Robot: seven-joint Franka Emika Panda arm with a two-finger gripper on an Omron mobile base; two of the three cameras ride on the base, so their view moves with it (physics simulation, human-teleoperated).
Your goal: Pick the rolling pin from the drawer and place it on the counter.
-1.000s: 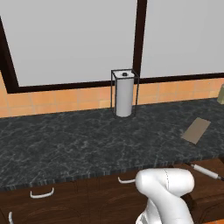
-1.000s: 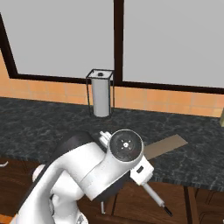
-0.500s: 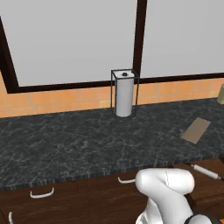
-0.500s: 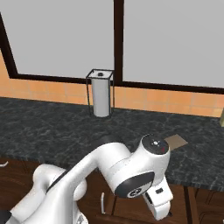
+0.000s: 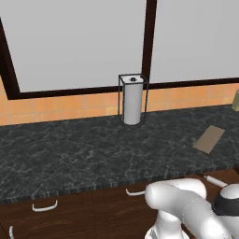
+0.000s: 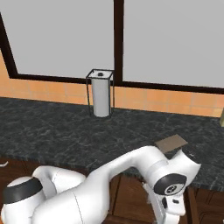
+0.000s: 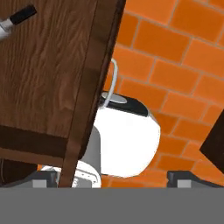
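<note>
Black-grey marble counter (image 5: 84, 158) runs across both base views, with a white paper towel roll (image 5: 132, 102) upright in its wire holder (image 5: 122, 100) at the back near the window frame. A flat tan board (image 5: 209, 138) lies on the slab to the right of it, well apart from the roll. The rolling pin (image 5: 215, 180) is below the counter's front edge in the open drawer (image 7: 48, 74): only one grey end with a dark tip shows in the left base view, beside the arm's elbow (the rest is hidden). In the hand view the pin's other end (image 7: 15, 20) sits at the top-left corner over the drawer's wood. Gripper (image 7: 113, 178) is low, below counter height, jaws spread wide and holding nothing, not touching the pin. Orange brick floor shows past the drawer edge.
</note>
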